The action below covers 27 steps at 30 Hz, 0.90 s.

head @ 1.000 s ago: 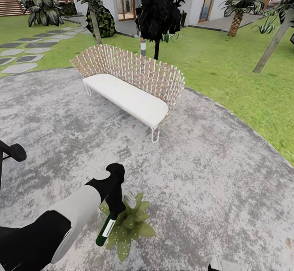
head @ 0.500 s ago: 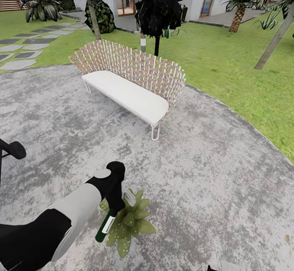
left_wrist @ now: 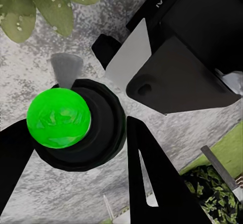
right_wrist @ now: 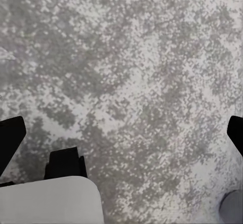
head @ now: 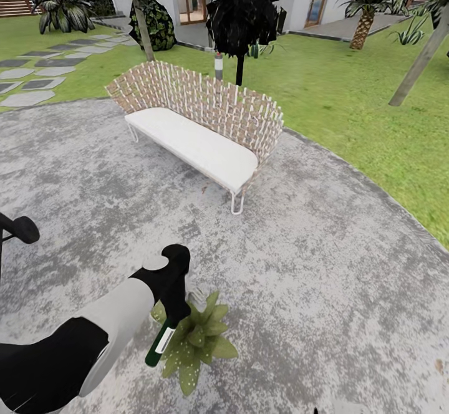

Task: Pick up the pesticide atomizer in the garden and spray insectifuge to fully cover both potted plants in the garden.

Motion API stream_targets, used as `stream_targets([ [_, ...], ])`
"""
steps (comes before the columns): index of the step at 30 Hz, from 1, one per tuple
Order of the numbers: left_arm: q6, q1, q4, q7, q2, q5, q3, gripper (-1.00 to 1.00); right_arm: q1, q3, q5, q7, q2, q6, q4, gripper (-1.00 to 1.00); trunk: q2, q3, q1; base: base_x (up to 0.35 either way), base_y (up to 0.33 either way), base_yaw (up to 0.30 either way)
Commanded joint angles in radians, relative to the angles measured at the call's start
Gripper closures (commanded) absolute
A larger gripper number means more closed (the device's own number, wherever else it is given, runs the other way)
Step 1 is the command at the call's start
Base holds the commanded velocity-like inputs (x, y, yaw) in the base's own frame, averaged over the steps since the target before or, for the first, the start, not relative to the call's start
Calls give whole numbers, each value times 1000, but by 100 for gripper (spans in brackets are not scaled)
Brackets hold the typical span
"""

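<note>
One small rosette of broad, speckled green leaves (head: 196, 339) sat on the round grey stone patio (head: 324, 264). The left tool (head: 175, 318) was clamped on the slim dark-green spray bottle with a white label (head: 159, 345), held tilted directly over the plant's leaves. The right tool (right_wrist: 121, 133) hung over bare stone, its black fingers (right_wrist: 10, 138) spread wide. A wicker bench with a white cushion (head: 196, 130) stood well apart.

Flat, even daylight lights the scene with almost no cast shadows, the renders look soft and grainy, and the head view bends noticeably toward its edges.
</note>
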<state>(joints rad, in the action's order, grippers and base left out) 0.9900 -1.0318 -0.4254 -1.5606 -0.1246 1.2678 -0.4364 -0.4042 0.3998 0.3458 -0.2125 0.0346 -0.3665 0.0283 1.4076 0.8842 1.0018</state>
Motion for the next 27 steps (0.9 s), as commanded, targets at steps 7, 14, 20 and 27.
stream_targets([
  [7,10,4,-1,-10,0,8,-3,100,-1,8,10,-4,-3,-3,0,-100,0,1,0,183,14,0],
  [14,10,4,-1,-10,1,8,-5,100,-1,8,10,-5,-4,-3,1,-100,0,3,0,34,2,0],
  [20,9,4,-1,-10,0,8,-5,100,-1,8,10,-5,-4,-3,1,-100,0,11,0,246,97,0],
  [27,9,4,-1,-10,2,8,-6,100,-2,12,9,-5,2,-3,21,-100,0,15,0,35,17,0],
])
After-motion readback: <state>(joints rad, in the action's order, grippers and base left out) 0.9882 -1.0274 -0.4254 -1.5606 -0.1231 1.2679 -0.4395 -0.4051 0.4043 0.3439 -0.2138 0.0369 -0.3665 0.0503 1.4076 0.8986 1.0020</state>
